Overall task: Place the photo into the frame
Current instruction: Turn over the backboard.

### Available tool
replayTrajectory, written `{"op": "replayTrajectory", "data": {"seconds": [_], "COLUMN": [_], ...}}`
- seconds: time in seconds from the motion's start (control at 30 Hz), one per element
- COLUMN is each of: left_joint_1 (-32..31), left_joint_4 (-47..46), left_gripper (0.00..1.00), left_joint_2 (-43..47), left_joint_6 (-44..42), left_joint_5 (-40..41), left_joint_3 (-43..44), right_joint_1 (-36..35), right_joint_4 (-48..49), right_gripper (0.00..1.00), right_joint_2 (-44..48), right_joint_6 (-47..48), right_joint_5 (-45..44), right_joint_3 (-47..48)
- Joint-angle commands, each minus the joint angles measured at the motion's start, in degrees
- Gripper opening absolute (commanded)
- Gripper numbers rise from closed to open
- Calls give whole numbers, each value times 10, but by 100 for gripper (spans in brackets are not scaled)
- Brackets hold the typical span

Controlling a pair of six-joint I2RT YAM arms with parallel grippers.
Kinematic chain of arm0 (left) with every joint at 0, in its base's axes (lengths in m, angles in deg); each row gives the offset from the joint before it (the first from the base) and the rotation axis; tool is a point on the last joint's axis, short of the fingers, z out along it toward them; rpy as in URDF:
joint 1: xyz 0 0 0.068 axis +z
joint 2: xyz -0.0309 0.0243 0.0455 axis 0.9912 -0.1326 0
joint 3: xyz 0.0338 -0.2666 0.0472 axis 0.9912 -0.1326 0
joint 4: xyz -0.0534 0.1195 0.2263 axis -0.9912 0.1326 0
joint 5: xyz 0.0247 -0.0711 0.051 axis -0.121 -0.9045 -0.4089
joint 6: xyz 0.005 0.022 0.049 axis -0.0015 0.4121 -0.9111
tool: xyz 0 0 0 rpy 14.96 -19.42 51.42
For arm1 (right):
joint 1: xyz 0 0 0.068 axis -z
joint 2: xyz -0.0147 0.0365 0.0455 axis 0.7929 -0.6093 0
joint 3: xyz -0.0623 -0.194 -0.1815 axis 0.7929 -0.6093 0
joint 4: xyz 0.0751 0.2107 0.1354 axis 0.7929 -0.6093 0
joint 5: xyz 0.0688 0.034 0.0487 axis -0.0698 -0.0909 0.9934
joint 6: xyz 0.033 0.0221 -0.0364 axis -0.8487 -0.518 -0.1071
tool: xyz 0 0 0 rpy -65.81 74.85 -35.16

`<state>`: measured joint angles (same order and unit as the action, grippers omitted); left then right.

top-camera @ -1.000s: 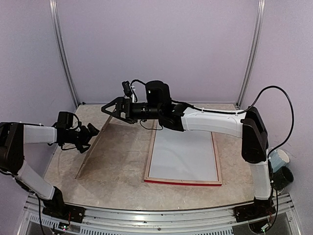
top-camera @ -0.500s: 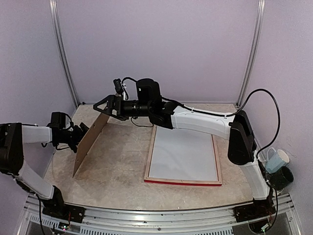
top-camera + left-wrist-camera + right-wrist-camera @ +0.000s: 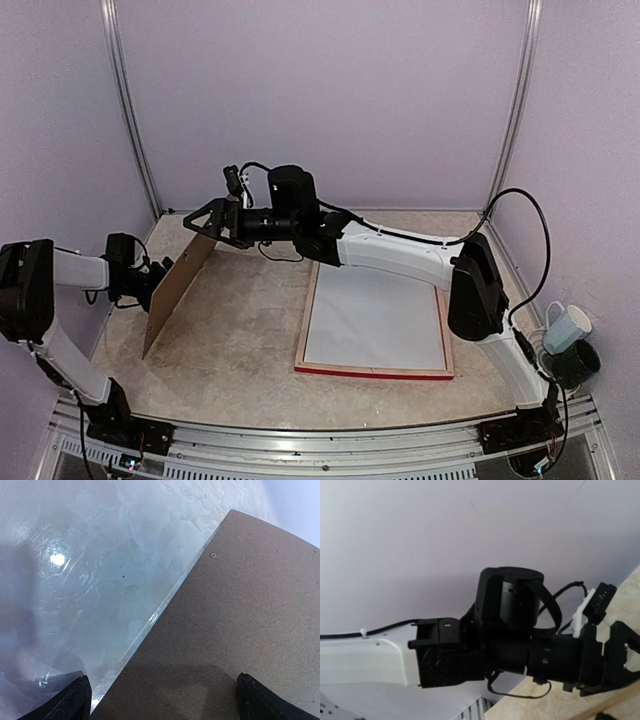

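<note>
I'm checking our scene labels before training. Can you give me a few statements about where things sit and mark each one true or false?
1. The frame lies flat on the table. True.
2. The brown board lies flat inside the frame. False: it stands tilted on one edge, left of the frame and apart from it.
3. The left gripper has its jaws wide open. True.
4. A red sunset picture shows inside the frame. False: only a plain white surface shows there.
5. The mug stands on the frame. False: it sits at the far right, off the frame.
</note>
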<state>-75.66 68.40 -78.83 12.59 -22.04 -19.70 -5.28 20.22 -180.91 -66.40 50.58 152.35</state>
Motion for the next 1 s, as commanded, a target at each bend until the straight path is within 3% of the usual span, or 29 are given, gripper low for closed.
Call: {"op": "replayTrajectory", "data": {"seconds": [0.0, 0.43, 0.97], "left_joint_1": [4, -42, -122], "left_joint_4": [2, -12, -39], "left_gripper": [99, 99, 99], "left_joint_2": [-8, 4, 45], "left_joint_6": [-16, -5, 50], "left_joint_5": [5, -13, -21], "left_joint_3": [-1, -37, -39], "right_joint_1": [-11, -13, -17], "right_joint_4": [2, -1, -24], "right_gripper": [99, 99, 99], "right_joint_2": [-22, -24, 53], "right_joint_6": [0, 4, 59], "right_joint_5": [8, 13, -37], "right_joint_3": [37, 40, -41]}}
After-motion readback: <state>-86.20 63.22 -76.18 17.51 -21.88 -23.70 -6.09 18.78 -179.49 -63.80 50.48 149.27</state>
